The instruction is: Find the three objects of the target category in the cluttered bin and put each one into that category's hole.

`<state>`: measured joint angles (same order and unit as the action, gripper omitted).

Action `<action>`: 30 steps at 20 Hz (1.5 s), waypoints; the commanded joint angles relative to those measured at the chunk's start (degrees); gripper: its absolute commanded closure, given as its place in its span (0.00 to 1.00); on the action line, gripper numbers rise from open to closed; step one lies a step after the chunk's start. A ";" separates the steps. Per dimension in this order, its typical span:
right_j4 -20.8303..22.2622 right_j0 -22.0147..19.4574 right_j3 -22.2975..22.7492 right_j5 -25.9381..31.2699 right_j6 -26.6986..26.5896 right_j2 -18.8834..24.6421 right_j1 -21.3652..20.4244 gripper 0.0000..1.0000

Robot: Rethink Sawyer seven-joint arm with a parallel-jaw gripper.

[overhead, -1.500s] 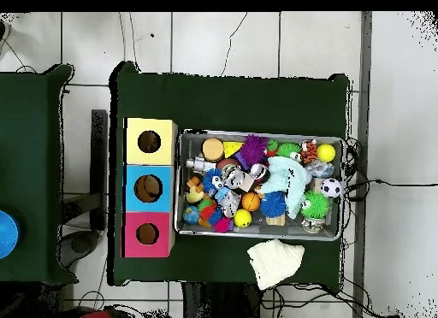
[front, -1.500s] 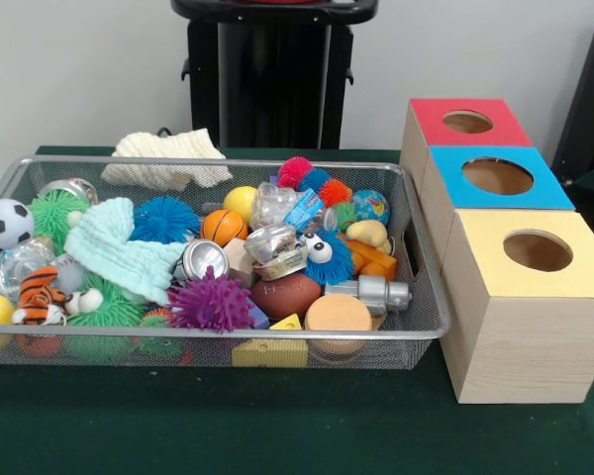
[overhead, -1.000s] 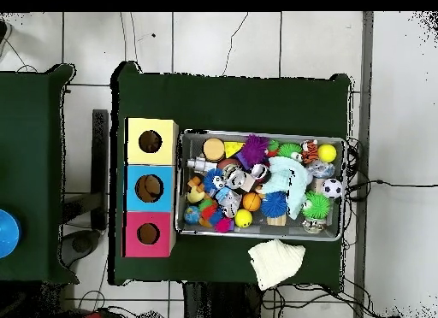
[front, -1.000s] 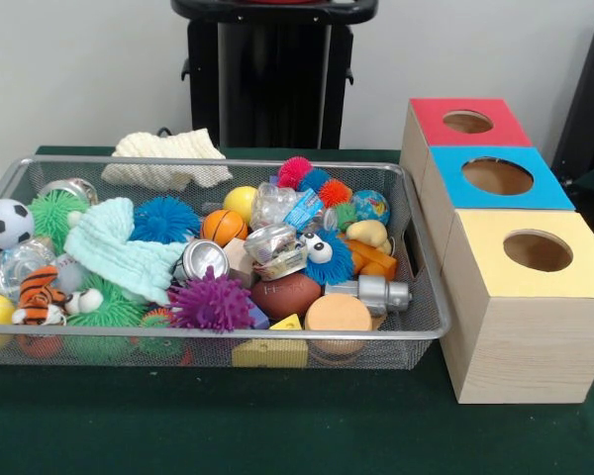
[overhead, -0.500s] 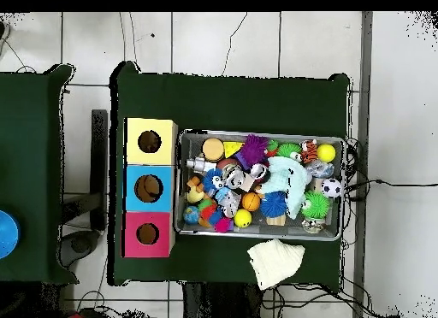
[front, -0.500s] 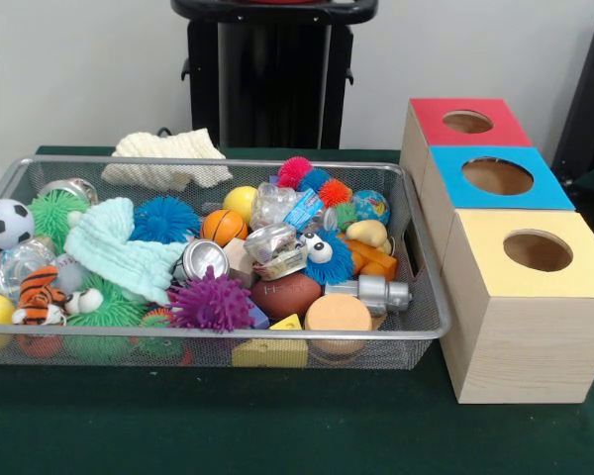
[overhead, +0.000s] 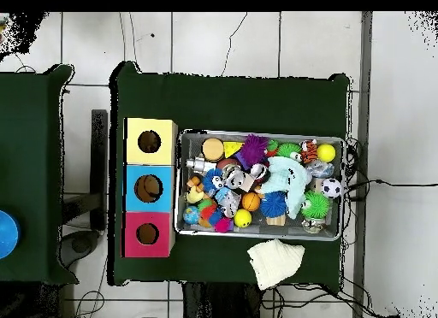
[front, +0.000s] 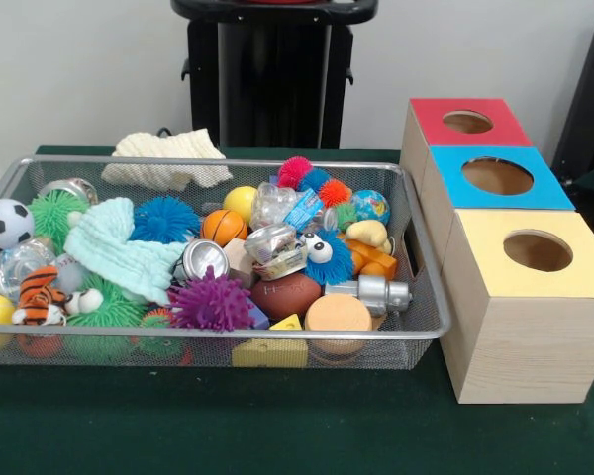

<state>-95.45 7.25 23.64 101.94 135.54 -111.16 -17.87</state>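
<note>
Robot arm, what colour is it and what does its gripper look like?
Neither view shows the arm or its gripper right now. Only the robot's black pedestal stands behind the wire bin, a tall dark column with a flat rounded top.

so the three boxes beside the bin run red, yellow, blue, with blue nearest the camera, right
Not quite. The front view shows the boxes running red box, blue box, then yellow box; yellow is nearest the camera, not blue. They do stand beside the bin.

One wire bin (front: 416,332), three holed boxes (front: 520,297), two cloths (front: 124,247), one soccer ball (front: 5,223).
</note>
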 commanded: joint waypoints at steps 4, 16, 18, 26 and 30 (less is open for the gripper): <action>14.66 1.19 5.15 -7.48 -5.67 17.44 4.55 1.00; 27.37 3.82 10.81 -18.68 -9.35 33.06 3.78 1.00; 29.38 3.72 11.37 -20.88 -9.78 35.53 3.78 1.00; 36.42 3.77 13.25 -27.69 -8.26 44.45 3.48 1.00; 40.05 3.98 14.49 -31.55 -7.80 48.87 2.93 1.00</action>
<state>-62.39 11.71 32.21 75.41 135.54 -72.33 -16.08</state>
